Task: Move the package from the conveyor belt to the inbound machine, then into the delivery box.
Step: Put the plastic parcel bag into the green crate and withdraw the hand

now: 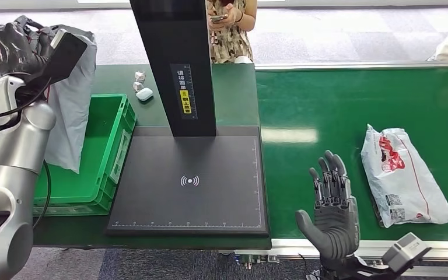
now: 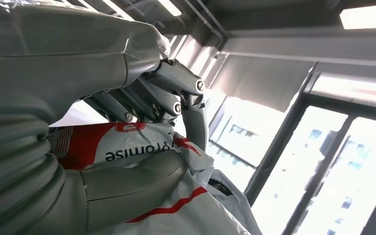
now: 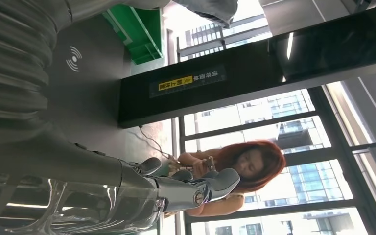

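A green conveyor belt fills the table's 3 o'clock side; the dark inbound machine sits at centre with a green delivery box at its 9 o'clock. The left hand, raised at 10 o'clock, grips a grey package hanging over the box. A second white package lies on the belt, at 3 o'clock of the right hand, which is empty with fingers spread.

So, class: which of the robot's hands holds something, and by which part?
The left hand grips a grey plastic mailer bag by its top end, hanging above the green crate. The right hand holds nothing.
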You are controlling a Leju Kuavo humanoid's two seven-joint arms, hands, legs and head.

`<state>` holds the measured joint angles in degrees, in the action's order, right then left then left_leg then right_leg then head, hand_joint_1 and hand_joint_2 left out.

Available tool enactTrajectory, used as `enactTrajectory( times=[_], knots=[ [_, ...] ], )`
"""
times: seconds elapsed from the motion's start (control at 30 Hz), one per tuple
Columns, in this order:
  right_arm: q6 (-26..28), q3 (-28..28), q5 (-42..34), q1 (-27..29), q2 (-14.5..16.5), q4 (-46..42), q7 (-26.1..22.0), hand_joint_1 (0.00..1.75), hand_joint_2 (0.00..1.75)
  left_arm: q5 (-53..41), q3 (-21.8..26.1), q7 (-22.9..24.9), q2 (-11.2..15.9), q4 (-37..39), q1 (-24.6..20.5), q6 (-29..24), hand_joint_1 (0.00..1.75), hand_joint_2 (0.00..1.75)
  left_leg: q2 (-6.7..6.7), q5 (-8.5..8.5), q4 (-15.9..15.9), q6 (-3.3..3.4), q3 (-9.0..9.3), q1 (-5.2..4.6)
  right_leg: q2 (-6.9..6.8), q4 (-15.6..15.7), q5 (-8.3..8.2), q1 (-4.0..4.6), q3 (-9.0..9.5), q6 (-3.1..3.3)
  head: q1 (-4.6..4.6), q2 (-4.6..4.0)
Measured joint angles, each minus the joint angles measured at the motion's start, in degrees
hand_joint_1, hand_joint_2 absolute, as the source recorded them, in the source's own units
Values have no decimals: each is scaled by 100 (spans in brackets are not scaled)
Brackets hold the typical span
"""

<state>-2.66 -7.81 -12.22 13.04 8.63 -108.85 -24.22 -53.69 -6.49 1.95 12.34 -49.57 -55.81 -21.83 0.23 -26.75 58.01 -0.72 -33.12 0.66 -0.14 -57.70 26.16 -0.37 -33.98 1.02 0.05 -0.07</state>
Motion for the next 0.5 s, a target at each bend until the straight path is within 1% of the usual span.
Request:
enactTrajectory(
  times=[0.1, 0.17, 0.2, 0.23, 0.3, 0.33, 0.5],
  knots=[
    [-22, 11, 1, 26, 0, 0, 7, 0, 175, -45, 24, 69, 135, 282, 6, 66, 156, 175, -1, 0, 0, 0, -1, 0, -1, 0, 0, 0, 0, 0, 0, 0],
    [-46, 16, 3, 38, 0, 0, 14, 0, 175, -61, 45, 103, 206, 442, 45, 134, 145, 175, -1, 0, 0, 0, -2, -1, -1, 0, 0, 0, 0, 0, 0, 0],
    [-59, 19, 4, 45, 0, 0, 16, 0, 175, -64, 57, 113, 232, 505, 78, 168, 110, 175, -1, 0, 0, 0, -2, -1, -1, 0, 0, 0, 0, 0, 1, 0],
    [-73, 23, 7, 50, 0, 0, 17, 0, 175, -65, 71, 117, 254, 555, 117, 209, 71, 175, -1, 0, 0, 0, -2, -1, -1, 0, 0, 0, 0, 0, 1, 0],
    [-92, 34, 16, 61, 0, 0, 20, 0, 175, -70, 95, 133, 284, 629, 196, 295, 4, 175, -2, 0, 1, 0, -2, -1, -2, 0, 0, 0, 0, 0, 1, 0],
    [-95, 40, 22, 64, 0, 0, 21, 0, 175, -76, 101, 145, 295, 656, 229, 342, 0, 175, -2, 0, 1, 0, -2, -1, -2, 0, 0, 0, 0, 0, 1, 0],
    [-93, 93, 78, 53, 22, 10, 156, 0, 175, -165, 105, 231, 302, 769, 319, 566, 0, 175, -3, 0, 1, 0, -4, -1, -3, 1, 0, 0, 0, 0, 1, 0]
  ],
)
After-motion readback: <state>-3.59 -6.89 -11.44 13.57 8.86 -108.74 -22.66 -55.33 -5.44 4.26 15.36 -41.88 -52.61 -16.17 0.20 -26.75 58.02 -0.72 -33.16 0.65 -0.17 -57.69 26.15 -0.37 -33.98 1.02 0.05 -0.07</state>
